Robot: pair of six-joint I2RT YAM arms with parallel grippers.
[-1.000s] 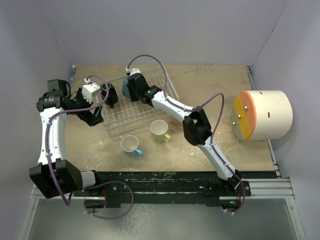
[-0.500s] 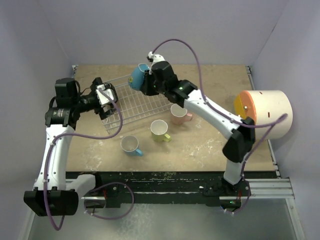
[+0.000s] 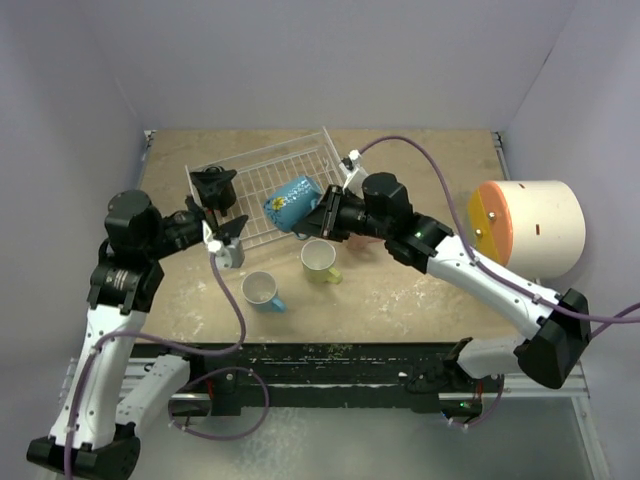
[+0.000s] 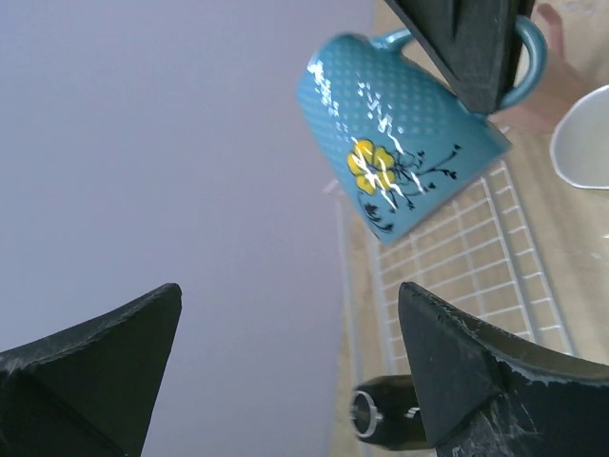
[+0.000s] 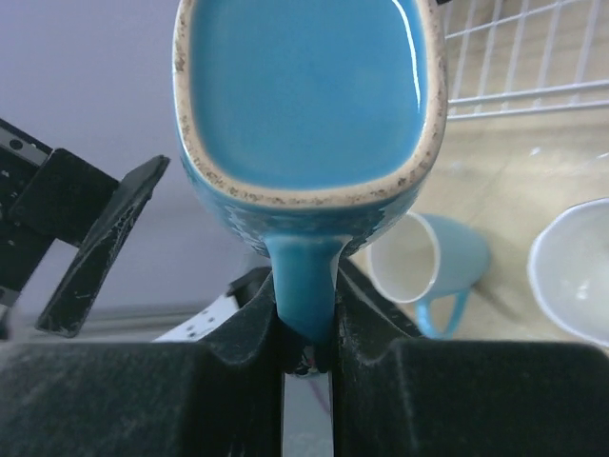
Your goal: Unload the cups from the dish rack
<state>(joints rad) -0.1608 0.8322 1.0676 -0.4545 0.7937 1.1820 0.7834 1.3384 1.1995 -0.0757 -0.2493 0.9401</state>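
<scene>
Clamping the handle of the blue mug [image 5: 309,95], my right gripper [image 5: 306,328] holds it tilted over the dish rack [image 3: 262,166]; my left gripper [image 4: 290,297] gapes empty nearby.

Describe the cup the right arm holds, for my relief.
Find the white rack, far left on the table. Over its near edge, the right pincer clamps a tilted blue cup by the handle. It alone is airborne and shows a yellow flower.

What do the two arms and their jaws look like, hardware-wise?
The left arm and right arm: white links, black blocky joints, a loose purple cable along each. The jaws are matte black, wedge-shaped, edges scuffed pale. No markings legible.
</scene>
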